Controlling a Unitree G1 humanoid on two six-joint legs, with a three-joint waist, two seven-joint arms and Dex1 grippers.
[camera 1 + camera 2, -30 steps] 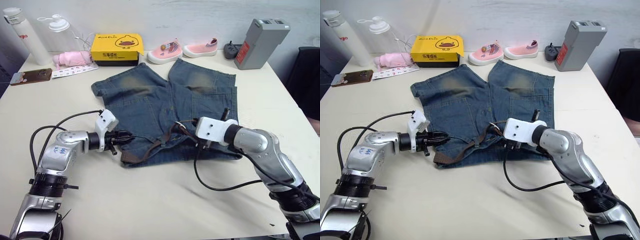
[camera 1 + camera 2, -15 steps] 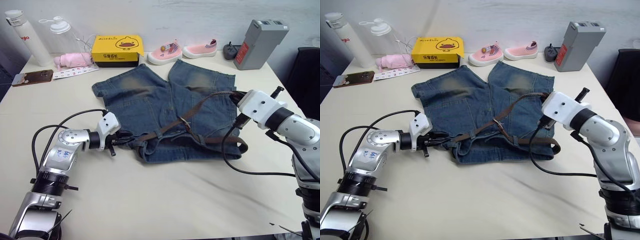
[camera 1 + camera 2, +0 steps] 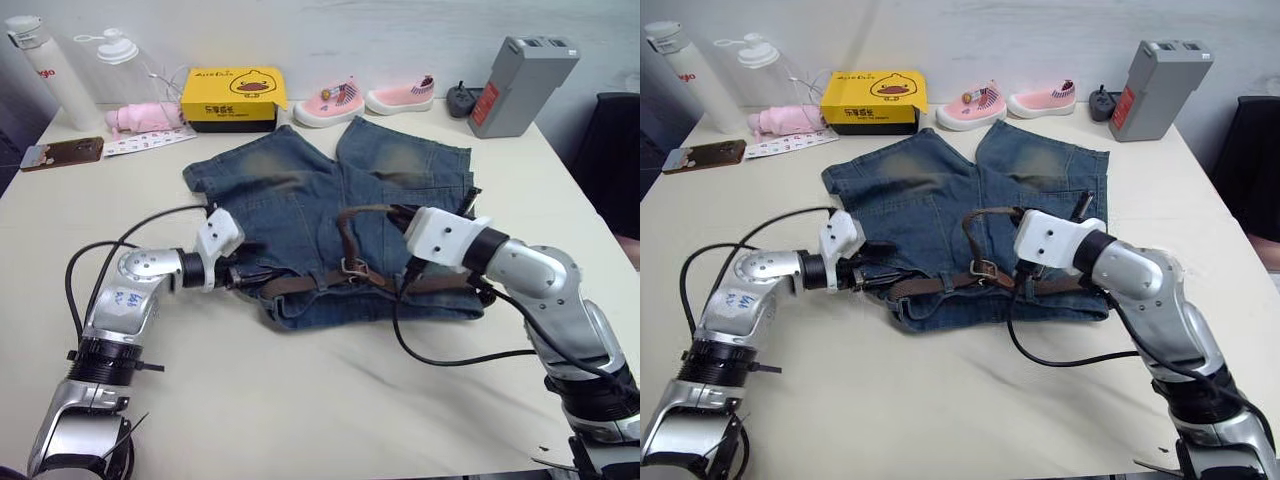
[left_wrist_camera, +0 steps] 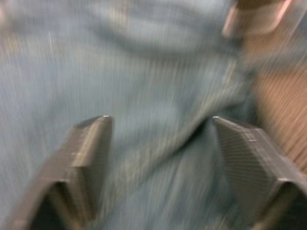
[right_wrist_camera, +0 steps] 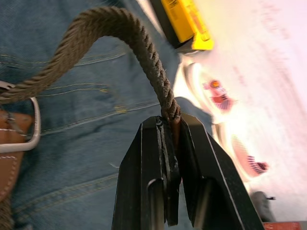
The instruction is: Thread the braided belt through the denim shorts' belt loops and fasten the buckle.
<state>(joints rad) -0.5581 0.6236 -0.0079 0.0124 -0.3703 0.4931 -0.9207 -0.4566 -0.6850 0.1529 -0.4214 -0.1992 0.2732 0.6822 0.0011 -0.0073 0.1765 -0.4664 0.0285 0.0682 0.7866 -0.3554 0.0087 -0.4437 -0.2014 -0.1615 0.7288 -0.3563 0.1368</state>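
The denim shorts (image 3: 290, 195) lie flat mid-table, waistband toward me. The braided belt (image 3: 430, 285) runs along that waistband, and its silver buckle (image 3: 352, 266) rests near the middle. From the buckle the strap arches up to my right gripper (image 3: 393, 212), which is shut on it; the right wrist view shows the braid (image 5: 144, 52) pinched between the fingers, with the buckle (image 5: 31, 128) beside it. My left gripper (image 3: 255, 277) sits at the waistband's left end, its fingers (image 4: 91, 148) spread open over denim. I cannot make out the belt loops.
Along the back edge stand two bottles (image 3: 45, 70), a pink bundle (image 3: 145, 117), a yellow box (image 3: 234, 98), two pink shoes (image 3: 330, 103) and a grey device (image 3: 522, 85). A phone (image 3: 62, 152) lies at the left. Bare tabletop (image 3: 330, 400) lies in front of the shorts.
My right gripper has swung back left from the table's right side, carrying the belt end into an arch over the buckle. The left gripper has opened at the waistband.
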